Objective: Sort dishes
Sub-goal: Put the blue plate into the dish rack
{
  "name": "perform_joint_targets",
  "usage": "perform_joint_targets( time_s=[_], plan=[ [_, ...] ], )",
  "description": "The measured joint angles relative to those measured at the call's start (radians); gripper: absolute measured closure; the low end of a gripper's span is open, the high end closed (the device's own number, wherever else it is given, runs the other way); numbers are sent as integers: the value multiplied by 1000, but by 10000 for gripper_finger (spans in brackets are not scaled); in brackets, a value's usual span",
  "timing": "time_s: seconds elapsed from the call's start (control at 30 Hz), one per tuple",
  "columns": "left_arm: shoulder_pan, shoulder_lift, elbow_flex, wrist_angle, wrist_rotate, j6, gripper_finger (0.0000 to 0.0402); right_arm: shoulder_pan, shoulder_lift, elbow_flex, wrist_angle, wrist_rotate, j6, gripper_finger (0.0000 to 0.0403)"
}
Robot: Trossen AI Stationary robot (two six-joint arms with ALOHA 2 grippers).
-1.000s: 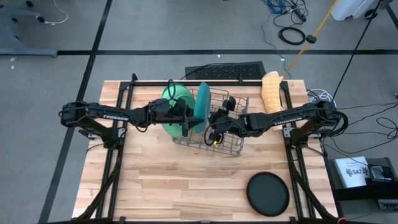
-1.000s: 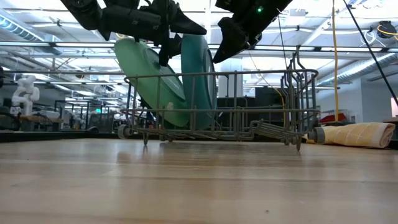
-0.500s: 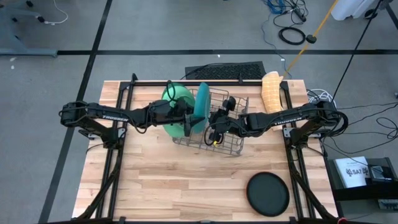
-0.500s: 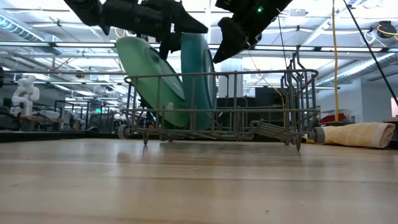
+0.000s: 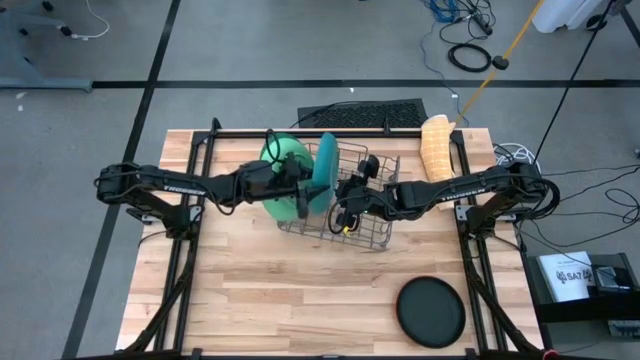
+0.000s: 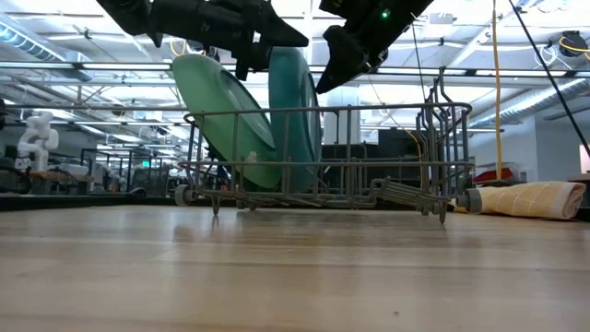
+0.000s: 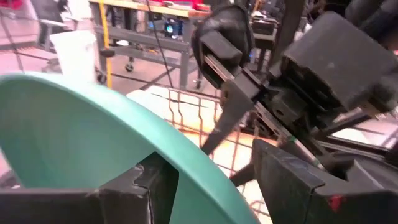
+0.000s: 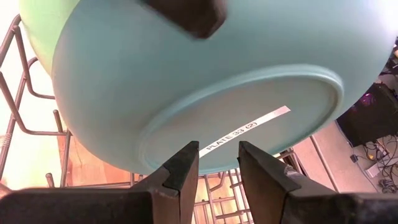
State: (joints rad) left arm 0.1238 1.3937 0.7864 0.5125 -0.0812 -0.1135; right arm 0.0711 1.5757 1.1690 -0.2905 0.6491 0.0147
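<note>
The light-green plate (image 5: pixel 283 160) stands on edge in the left end of the grey wire rack (image 5: pixel 365 225), leaning left. The teal-green plate (image 5: pixel 324 165) stands upright next to it. The smaller plate (image 5: pixel 431 311) lies black face up at the table's near right. My left gripper (image 5: pixel 300 198) is open over the teal plate's upper rim (image 7: pixel 186 155), one finger on each side. My right gripper (image 5: pixel 345 208) is open a little, just right of the teal plate's top (image 6: pixel 295 65), facing its underside (image 8: pixel 205 81). My left gripper straddles the teal plate's upper rim (image 7: pixel 186 155), coming slanting down from the table's left. The plate rests in the rack. Whether the fingers (image 7: pixel 155 183) touch the rim, I cannot tell.
A rolled yellow cloth (image 5: pixel 436 148) lies at the far right, beyond the rack. The rack's right half (image 6: pixel 387 148) holds no plates. Bare wood lies at the near side (image 5: pixel 280 300), left of the black plate.
My left gripper has gone up a little at the teal plate's upper rim. Both plates in the rack have stayed where they were.
</note>
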Motion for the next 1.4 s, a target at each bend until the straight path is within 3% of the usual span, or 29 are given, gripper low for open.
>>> perform_joint_targets(
  time_s=[0.6,0.77,0.93,1.17,1.4],
  plan=[
    [-17,-40,0,-8,-191,152,201,0,0,0,0,0,-4,294],
    [-21,-40,1,-52,-190,136,198,0,0,0,0,0,-4,294],
    [-22,-41,3,-128,-113,33,162,0,0,0,0,0,-4,294],
    [-44,-39,16,-179,-103,19,91,-2,0,0,0,0,0,294],
    [-84,-39,69,-223,-216,105,70,-2,0,0,0,0,0,294]
  ],
)
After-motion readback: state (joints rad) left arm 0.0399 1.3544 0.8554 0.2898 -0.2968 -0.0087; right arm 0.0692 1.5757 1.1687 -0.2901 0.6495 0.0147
